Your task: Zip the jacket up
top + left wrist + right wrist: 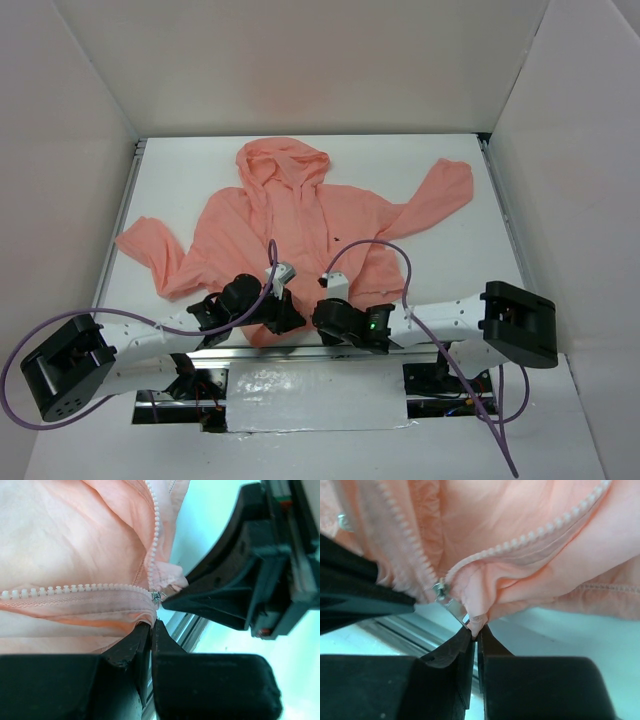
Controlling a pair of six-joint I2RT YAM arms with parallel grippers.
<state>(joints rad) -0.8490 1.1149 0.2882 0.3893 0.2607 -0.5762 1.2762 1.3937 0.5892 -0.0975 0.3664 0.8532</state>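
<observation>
Tension counts: left gripper (150,626) and right gripper (475,632), both clenched on the jacket (300,215) hem low-centre, should align the slider (439,591).

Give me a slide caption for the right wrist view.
Right gripper closed on the hem of the jacket, beside the zipper slider, teeth above unjoined.

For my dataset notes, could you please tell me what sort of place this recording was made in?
Probably a lab robot cell, not a home: plain white panels wall a white table, two cabled arms are mounted at its near edge, and a jacket lies spread on it.
</observation>
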